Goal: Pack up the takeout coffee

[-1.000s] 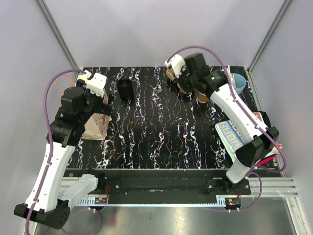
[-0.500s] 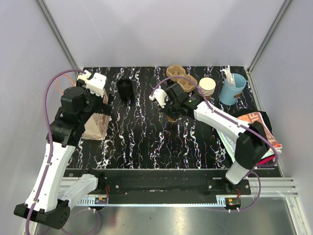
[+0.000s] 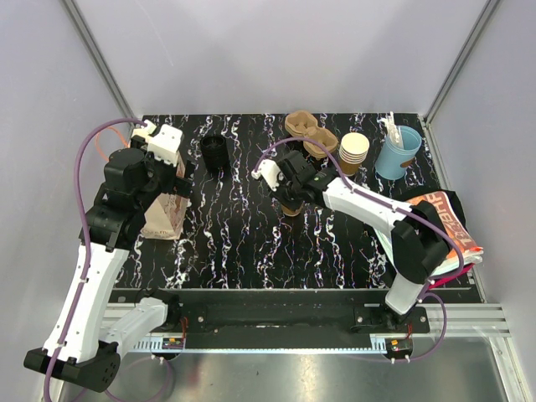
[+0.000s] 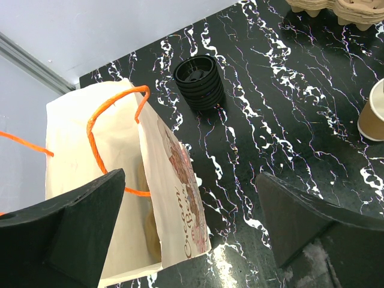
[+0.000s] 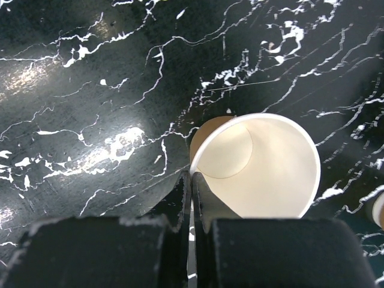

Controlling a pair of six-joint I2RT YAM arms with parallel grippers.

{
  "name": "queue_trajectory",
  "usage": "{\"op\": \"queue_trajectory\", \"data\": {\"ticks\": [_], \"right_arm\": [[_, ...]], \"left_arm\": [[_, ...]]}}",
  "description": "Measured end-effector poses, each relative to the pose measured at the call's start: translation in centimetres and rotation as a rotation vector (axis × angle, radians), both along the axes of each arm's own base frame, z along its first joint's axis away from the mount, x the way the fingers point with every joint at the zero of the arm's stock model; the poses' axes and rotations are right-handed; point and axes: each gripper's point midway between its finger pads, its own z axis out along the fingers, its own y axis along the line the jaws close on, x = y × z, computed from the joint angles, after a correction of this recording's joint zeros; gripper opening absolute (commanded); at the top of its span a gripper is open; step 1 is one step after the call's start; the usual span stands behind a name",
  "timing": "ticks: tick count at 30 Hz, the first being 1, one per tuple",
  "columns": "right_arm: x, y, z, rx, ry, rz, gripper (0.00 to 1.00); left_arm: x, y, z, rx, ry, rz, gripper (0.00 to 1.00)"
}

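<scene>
- The right gripper point(image 5: 192, 180) is clamped on the paper cup point(image 5: 259, 165). In the right wrist view its two fingers press together on the near rim, one inside the wall and one outside.
- The cup is near the middle of the table point(image 3: 243, 243), just in front of the cardboard cup carrier point(image 3: 306, 132). From above, the right gripper point(image 3: 289, 194) covers most of it, and only a tan sliver of the cup point(image 3: 291, 209) shows below the fingers.
- The cup's mouth is uncovered, showing the pale inside and round bottom. Whether its base touches the table cannot be told.
- The left gripper point(image 4: 191, 177) is spread wide and holds nothing. It hangs over the paper bag point(image 4: 114, 156) at the table's left side, with one finger above the bag and the other above bare table.
- One of the bag's orange handles runs out of the left edge of the left wrist view. Brownish shapes low in the bag are too dim to name.
- From above, the left arm hides the bag's mouth.
- A stack of black lids point(image 4: 200, 81) stands just beyond the bag, apart from it.
- At the right edge of the left wrist view a tan cup with a pale rim point(image 4: 373, 111) is cut off, and which cup it is cannot be told.
- The stack of nested tan cups point(image 3: 354, 151) and the light blue cup point(image 3: 398, 151) stand at the far right.
- The right arm partly covers a printed booklet point(image 3: 444, 219).
</scene>
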Motion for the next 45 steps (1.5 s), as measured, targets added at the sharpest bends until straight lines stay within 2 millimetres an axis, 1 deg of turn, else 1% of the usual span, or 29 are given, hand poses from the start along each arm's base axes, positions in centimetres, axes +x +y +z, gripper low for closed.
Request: {"op": "queue_trajectory", "data": {"ticks": [5,9,17,25,30,32,33,36,37,39,40,42,43,44,45], "right_arm": [[-0.3,0.2,-0.7,0.002,0.016,0.008,0.01],[-0.3,0.3,-0.7,0.004,0.015,0.01,0.03],[-0.4,0.4,-0.7,0.004,0.017,0.014,0.09],[-0.9,0.5,-1.0,0.009,0.036,0.024,0.13],[-1.0,0.5,-1.0,0.011,0.04,0.028,0.2],[-1.0,0.5,-1.1,0.01,0.043,0.029,0.28],[-1.1,0.5,-1.1,0.008,0.045,0.03,0.37],[-1.4,0.2,-1.3,-0.002,0.056,0.032,0.49],[-1.5,0.2,-1.3,-0.003,0.06,0.036,0.57],[-1.9,0.2,-1.3,-0.004,0.077,0.045,0.64],[-2.1,0.1,-1.2,-0.008,0.085,0.052,0.72],[-2.5,0.1,-0.3,-0.004,0.09,0.065,0.84],[-2.6,0.1,0.5,0.004,0.085,0.075,0.88],[-2.6,0.2,1.5,0.013,0.074,0.084,0.96],[-2.5,0.3,2.8,0.028,0.052,0.093,0.99]], "left_arm": [[0.0,0.0,0.0,0.0,0.0,0.0,0.99],[0.0,0.0,-0.2,0.001,0.003,0.0,0.99],[0.0,0.0,-0.6,0.003,0.011,0.0,0.99],[-0.2,0.1,-0.4,0.001,0.004,0.0,0.99],[-0.3,0.1,-0.3,0.0,0.0,0.0,0.99],[-0.3,0.1,-0.3,0.0,0.0,0.0,0.99],[-0.3,0.1,-0.3,0.0,0.0,0.0,0.99],[-0.3,0.1,-0.3,0.0,0.0,0.0,0.99],[-0.3,0.1,-0.3,0.0,0.0,0.0,0.99],[-0.3,0.1,-0.3,0.0,0.0,0.0,0.99],[-0.3,0.1,-0.3,0.001,0.0,0.0,0.99],[-0.3,0.1,-0.3,0.002,0.002,-0.001,0.99],[-0.2,0.1,-0.4,0.005,0.003,-0.002,0.99],[-0.1,0.0,-0.5,0.008,0.007,-0.003,0.99],[0.0,0.0,-0.6,0.013,0.012,-0.008,0.99]]}}
